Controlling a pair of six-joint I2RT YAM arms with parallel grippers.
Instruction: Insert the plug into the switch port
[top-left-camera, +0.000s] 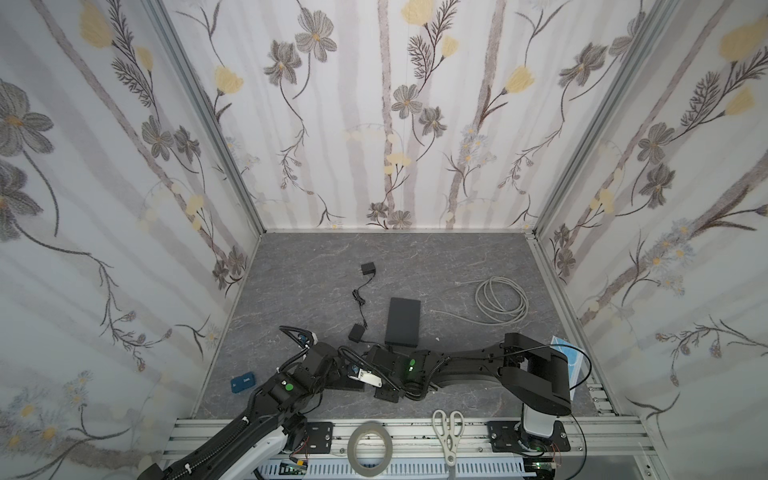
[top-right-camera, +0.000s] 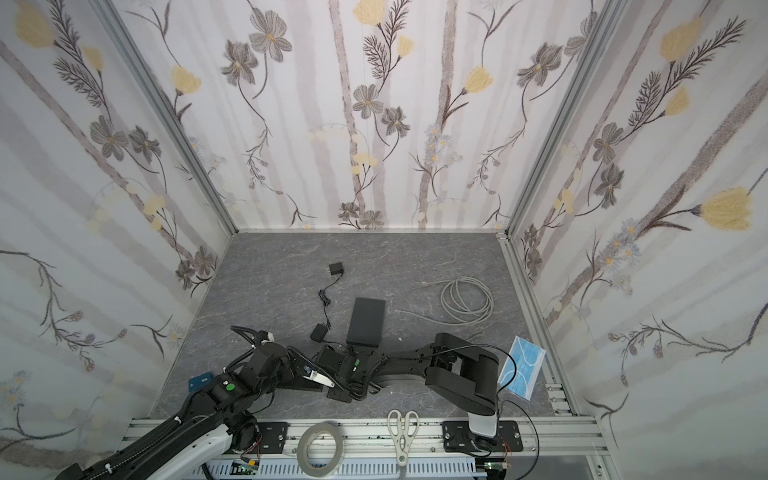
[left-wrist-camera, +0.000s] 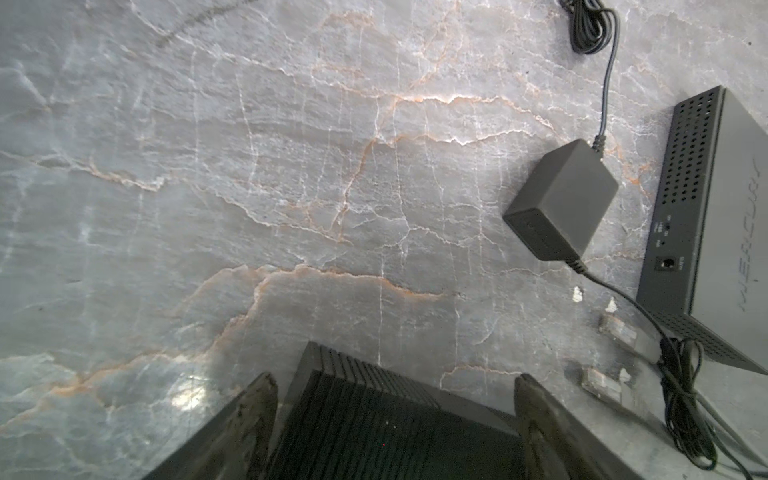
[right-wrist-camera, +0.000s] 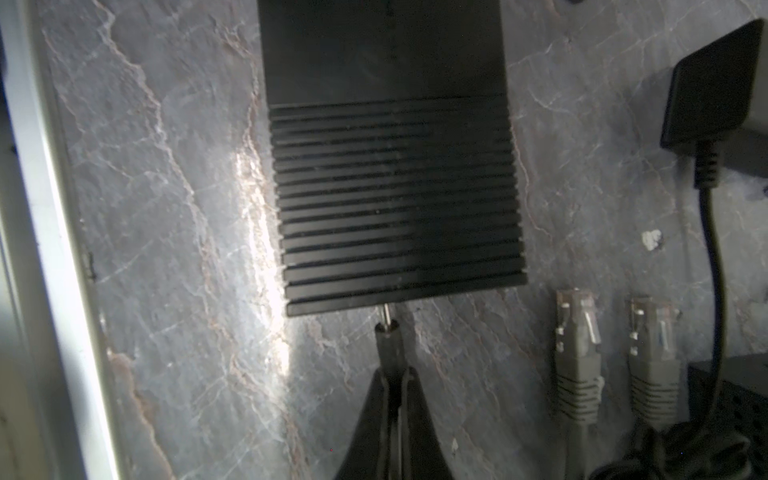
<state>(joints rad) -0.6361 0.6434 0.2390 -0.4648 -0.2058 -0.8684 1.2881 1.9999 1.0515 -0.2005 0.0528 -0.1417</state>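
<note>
While the left gripper (left-wrist-camera: 395, 380) gapes astride the ribbed black switch box (right-wrist-camera: 395, 187), the right gripper (right-wrist-camera: 391, 374) pinches a black barrel plug (right-wrist-camera: 388, 337).

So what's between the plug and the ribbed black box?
Nothing. In the right wrist view the plug, pinched in the right hand, has its metal tip right at the edge of the ribbed box.

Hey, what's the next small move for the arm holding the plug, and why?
Probably ease the right end effector straight ahead. It is shut on the plug, whose metal tip sits at the edge of the ribbed switch and is not visibly seated. The left end effector straddles the switch, likely to brace it.
</note>
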